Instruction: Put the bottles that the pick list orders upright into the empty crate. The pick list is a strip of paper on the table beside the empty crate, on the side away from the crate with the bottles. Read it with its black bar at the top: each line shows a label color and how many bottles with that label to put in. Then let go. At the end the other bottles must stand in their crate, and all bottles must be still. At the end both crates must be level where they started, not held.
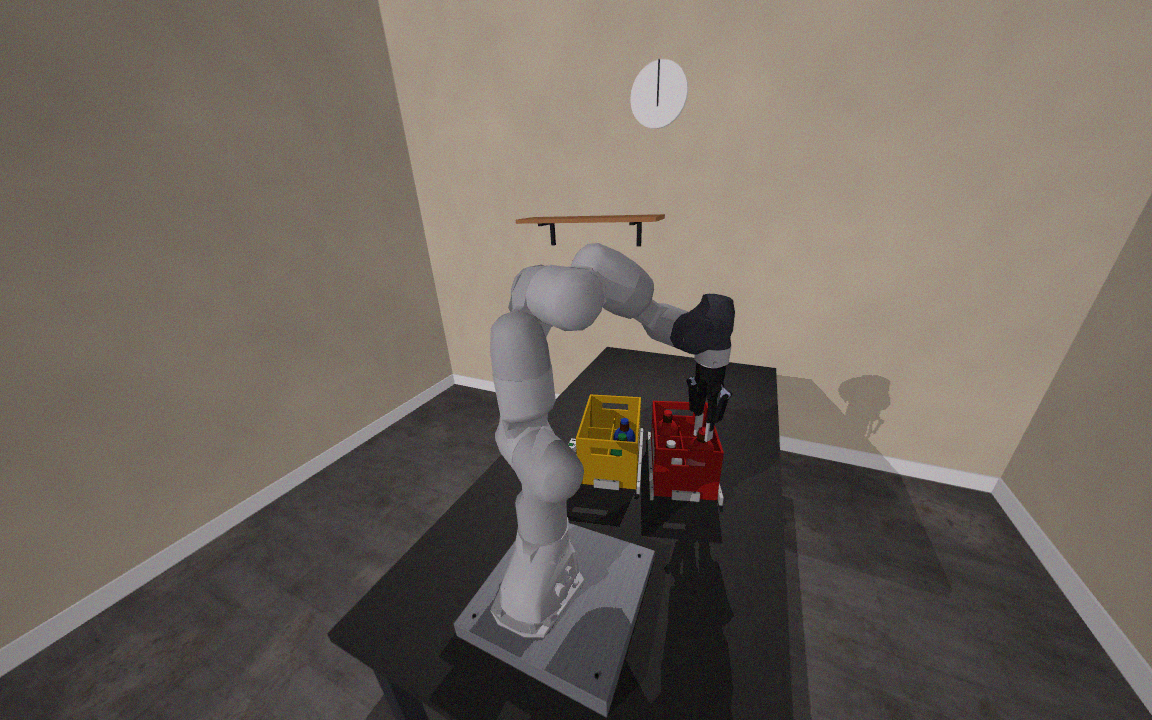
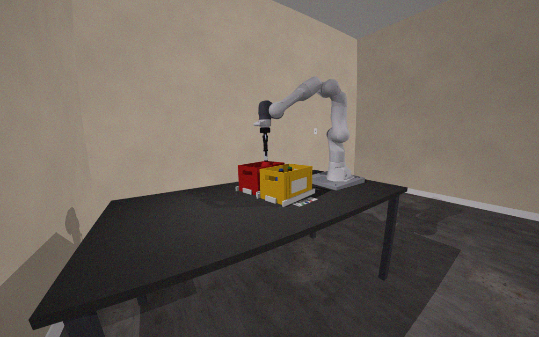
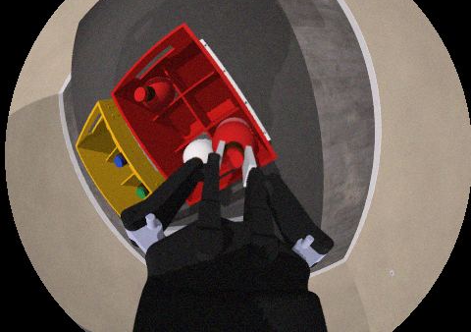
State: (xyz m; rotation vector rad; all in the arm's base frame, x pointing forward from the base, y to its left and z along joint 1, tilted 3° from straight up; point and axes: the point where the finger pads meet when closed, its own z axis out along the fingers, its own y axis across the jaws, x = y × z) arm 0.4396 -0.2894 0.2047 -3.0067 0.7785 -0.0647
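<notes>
My gripper (image 1: 704,431) (image 2: 265,158) (image 3: 234,151) is shut on the neck of a red bottle (image 3: 235,132) (image 2: 265,164). The bottle is upright, and its shoulder shows just above the rim of the red crate (image 1: 665,479) (image 2: 248,180) (image 3: 142,132). A white-topped bottle (image 3: 197,150) (image 1: 670,444) stands beside it, and another red bottle (image 3: 162,92) (image 1: 667,418) stands in the far-left compartment. The yellow crate (image 1: 593,467) (image 2: 271,190) (image 3: 100,177) holds a blue-capped bottle (image 1: 624,432) (image 3: 120,160) and a green-capped one (image 3: 141,192) (image 2: 289,168). The pick list (image 2: 306,201) is too small to read.
Both crates stand level and close side by side on the dark table (image 2: 179,234), with low white rails (image 2: 301,196) around their bases. Their walls and dividers are near the held bottle. The robot base plate (image 1: 616,582) (image 2: 353,181) is at the near end in the top view.
</notes>
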